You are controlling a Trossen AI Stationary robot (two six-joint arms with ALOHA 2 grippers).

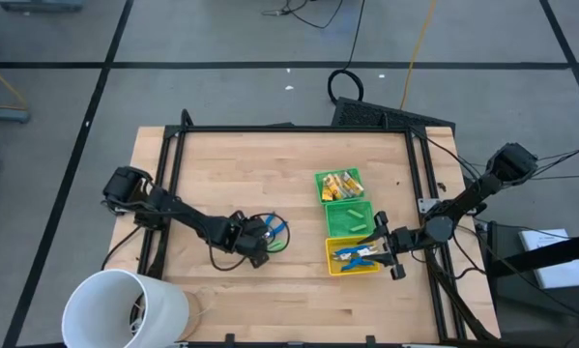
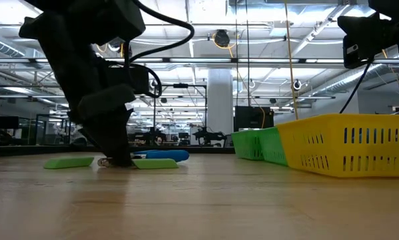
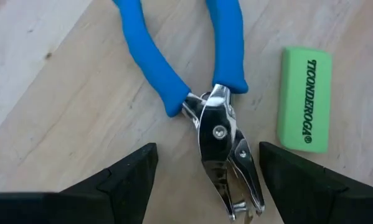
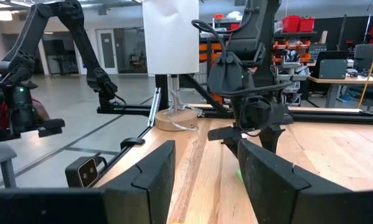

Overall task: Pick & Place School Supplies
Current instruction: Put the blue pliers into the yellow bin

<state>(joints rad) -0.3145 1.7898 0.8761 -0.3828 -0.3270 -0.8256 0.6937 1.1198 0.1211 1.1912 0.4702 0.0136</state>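
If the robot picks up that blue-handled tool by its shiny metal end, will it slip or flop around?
The blue-handled tool looks stiff but hinged, so its handles might swing. Its shiny metal nose seems smooth, so it could slip between the left hand's open fingers. It lies flat on the table, so it probably won't roll.

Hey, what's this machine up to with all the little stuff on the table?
It is sorting school supplies into bins. The left gripper is down on the table with its fingers open on either side of the blue-handled punch tool, about to grab it; a green eraser lies just beside the tool. The right gripper waits over the yellow bin, which already holds a blue-handled tool. The two green bins next to it also hold items.
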